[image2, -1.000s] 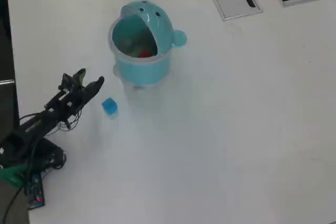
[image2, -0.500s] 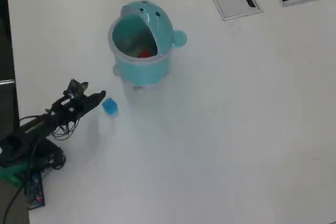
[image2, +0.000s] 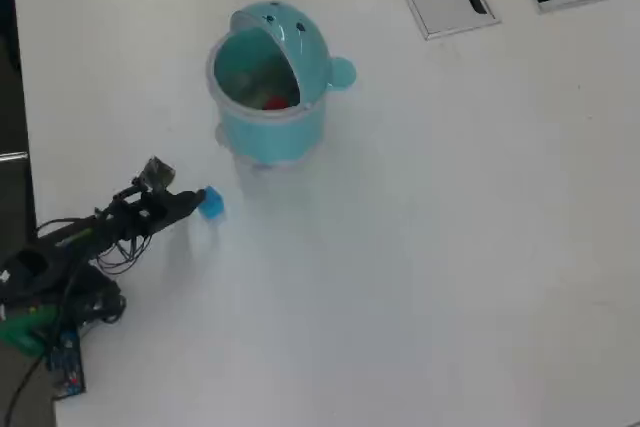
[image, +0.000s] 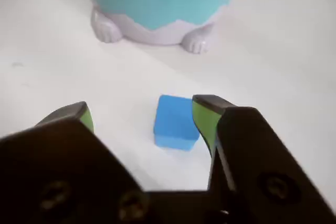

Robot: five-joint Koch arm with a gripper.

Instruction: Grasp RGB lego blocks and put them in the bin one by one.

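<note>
Now that our arm has dropped and reached forward, the gripper point(image: 142, 114) stands part open above and short of the blue block point(image: 176, 121) on the table point(image2: 450, 247) before the bin point(image2: 270, 77), not yet ready to close.

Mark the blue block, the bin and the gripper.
blue block point(image: 175, 120), wrist view, top face.
bin point(image2: 272, 128), overhead view, outer front wall.
gripper point(image: 142, 112), wrist view, midway between the green-padded fingertips.

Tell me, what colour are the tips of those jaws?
Green pads on black jaws, clearest in the wrist view.
</note>
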